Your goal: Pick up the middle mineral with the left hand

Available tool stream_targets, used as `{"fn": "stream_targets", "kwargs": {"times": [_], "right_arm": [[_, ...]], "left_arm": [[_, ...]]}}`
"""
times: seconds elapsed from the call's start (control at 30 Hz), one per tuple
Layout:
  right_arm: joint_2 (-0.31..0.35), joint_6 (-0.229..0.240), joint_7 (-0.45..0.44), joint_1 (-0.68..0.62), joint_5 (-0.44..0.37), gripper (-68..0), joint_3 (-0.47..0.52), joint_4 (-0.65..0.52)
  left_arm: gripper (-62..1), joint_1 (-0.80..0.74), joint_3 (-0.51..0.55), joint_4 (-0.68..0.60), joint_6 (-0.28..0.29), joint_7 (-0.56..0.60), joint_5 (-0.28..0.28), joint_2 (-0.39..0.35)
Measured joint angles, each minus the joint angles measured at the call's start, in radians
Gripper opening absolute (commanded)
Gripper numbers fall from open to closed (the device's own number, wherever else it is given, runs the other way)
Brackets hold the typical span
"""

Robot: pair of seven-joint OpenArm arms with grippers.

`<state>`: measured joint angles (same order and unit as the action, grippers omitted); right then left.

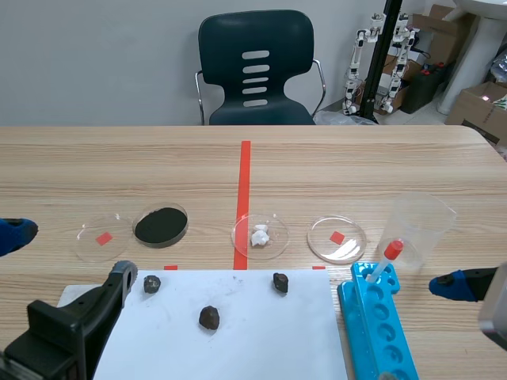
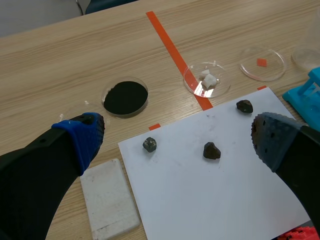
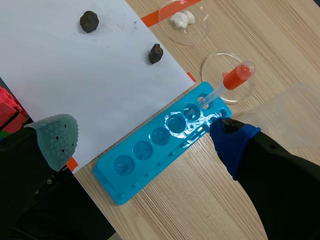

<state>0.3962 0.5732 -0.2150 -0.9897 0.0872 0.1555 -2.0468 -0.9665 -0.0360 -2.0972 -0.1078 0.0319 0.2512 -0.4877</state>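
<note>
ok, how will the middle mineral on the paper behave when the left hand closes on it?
The middle mineral looks lumpy and angular, so it probably won't roll far but may twist in the grip. Dark, compact and rock-like: likely rigid and dense for its size. It sits on smooth white paper, so a glancing touch could slide it.

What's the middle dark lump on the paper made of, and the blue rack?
The middle mineral looks like rough stone: lumpy, uneven and dull brown-black, with no shine. The blue rack seems to be glossy moulded plastic, since light glints off its smooth round wells.
</note>
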Motion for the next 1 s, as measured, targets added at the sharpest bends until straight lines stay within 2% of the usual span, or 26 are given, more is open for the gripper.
{"fn": "stream_targets", "kwargs": {"times": [0.87,1.0], "right_arm": [[0.0,0.0,0.0,0.0,0.0,-12.8,0.0,0.0],[0.0,0.0,0.0,0.0,0.0,-12.8,0.0,0.0]], "left_arm": [[0.8,0.003,-0.004,0.0,0.0,0.0,0.0,0.0],[0.8,0.055,-0.036,0.0,0.0,-0.087,0.023,0.0]]}}
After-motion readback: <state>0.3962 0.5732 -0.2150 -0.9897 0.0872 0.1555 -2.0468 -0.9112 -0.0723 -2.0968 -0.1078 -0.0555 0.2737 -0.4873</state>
